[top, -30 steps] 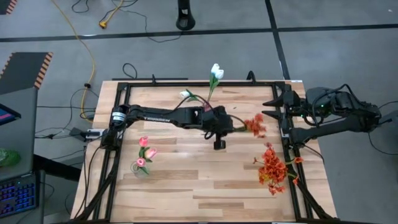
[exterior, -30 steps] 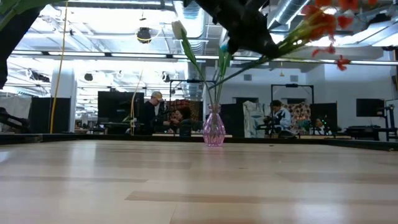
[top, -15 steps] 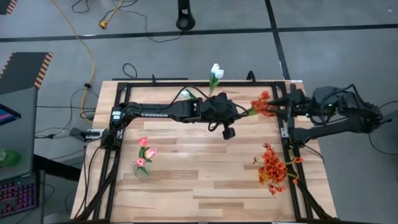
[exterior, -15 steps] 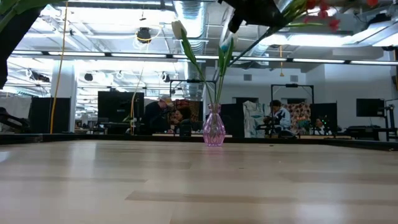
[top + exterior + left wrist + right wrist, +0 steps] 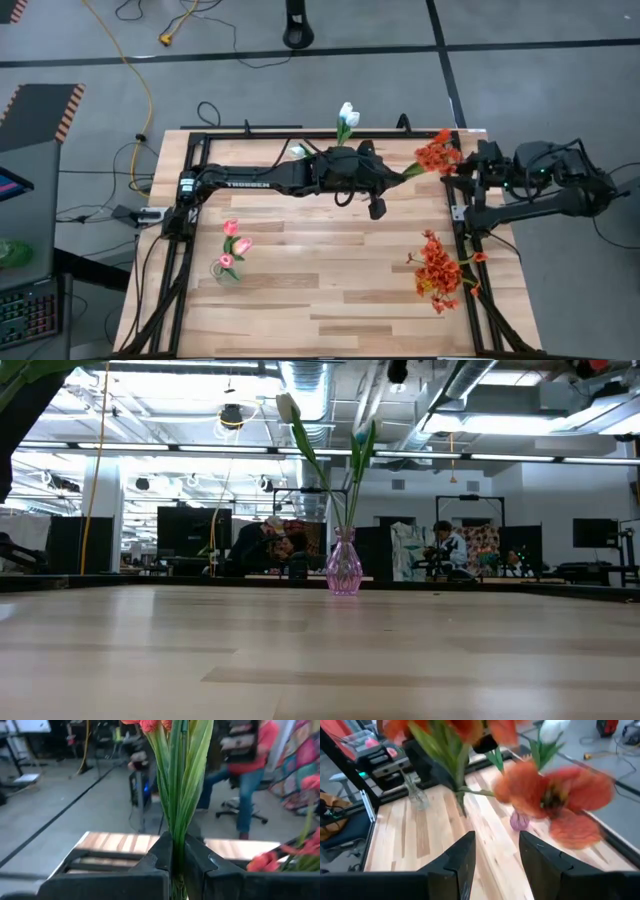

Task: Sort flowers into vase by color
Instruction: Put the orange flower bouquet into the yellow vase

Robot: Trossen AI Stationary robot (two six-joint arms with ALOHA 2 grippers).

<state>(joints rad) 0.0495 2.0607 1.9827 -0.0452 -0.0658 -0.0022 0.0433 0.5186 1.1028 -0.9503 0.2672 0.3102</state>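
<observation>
Near edge, red-orange bunch [image 5: 438, 272]: stands at the table's [image 5: 330, 285] near right side; presumably the vase for this colour sits beneath it, hidden by the blooms.
Near edge, pink tulips [image 5: 233, 248]: stand in a clear vase [image 5: 226, 271] at the near left side.
Step in hand: transport of one red-orange flower [image 5: 433, 155]; judged as mid-carry, not yet placed.
Left gripper [image 5: 172, 856]: fingers clamped on the green stem, blooms pointing away from the wrist; the arm reaches across the far half of the table.
Flower position: held in the air over the far right corner, blooms just beside the right gripper [image 5: 495, 851].
Right gripper: fingers apart, holding nothing, at the far right edge, facing the blooms.
Far edge, white tulips [image 5: 346, 116]: stand in the purple vase [image 5: 343, 565] at the far middle.
Next move: probably either a handover to the right gripper or a swing toward the near right bunch; the stem must be turned downward before insertion.
</observation>
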